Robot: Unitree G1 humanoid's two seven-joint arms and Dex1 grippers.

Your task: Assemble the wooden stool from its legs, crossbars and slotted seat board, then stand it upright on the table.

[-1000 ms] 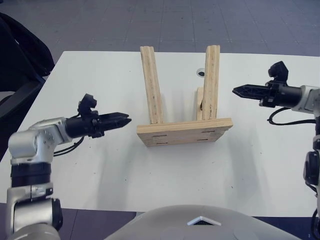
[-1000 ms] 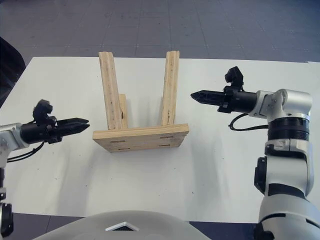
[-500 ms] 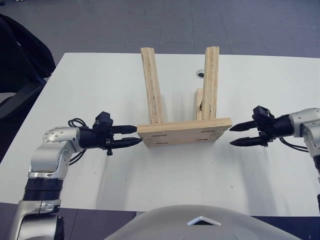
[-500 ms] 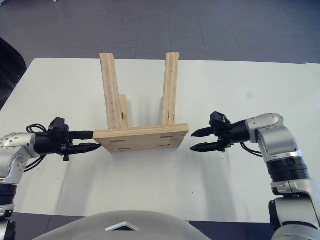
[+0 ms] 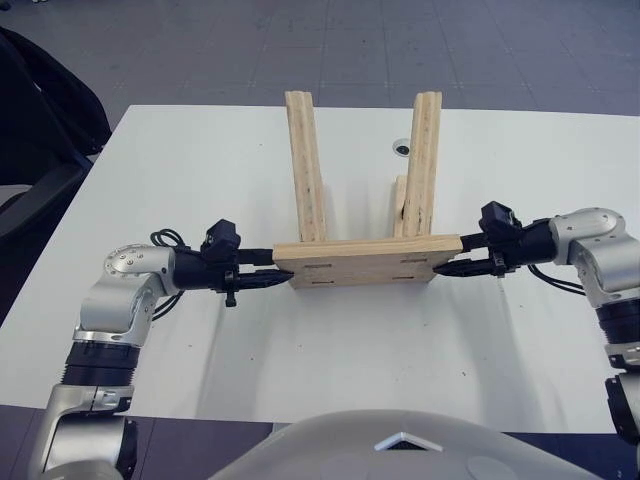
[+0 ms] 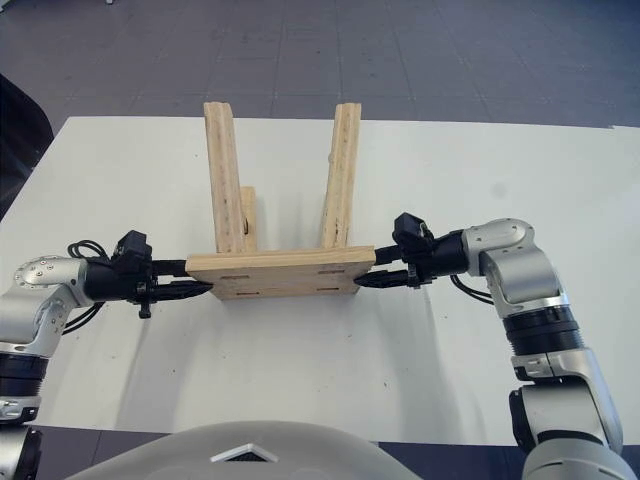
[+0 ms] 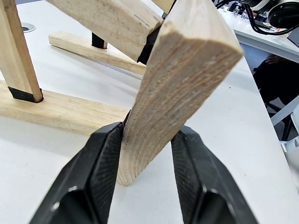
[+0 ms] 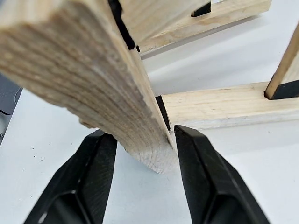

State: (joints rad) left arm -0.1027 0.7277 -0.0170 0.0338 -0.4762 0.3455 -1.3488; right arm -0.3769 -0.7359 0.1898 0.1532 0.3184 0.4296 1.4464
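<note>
- Pads of the left gripper (image 5: 272,270) sit against both faces of the seat board (image 5: 360,262) at one end, clamped on it. The right gripper (image 5: 455,258) pinches the far end the same way.
- The board stands on its long edge mid-table (image 5: 200,160). Two legs (image 5: 305,170) lie flat, pointing away from the robot, with a crossbar (image 5: 399,205) near the right one.
- The wood looks stiff and fairly light, with smooth faces that could slip. The legs' weight will probably twist the board when it is tipped, and the slotted joints may work loose. A deep, even hold on both ends seems safest.
</note>
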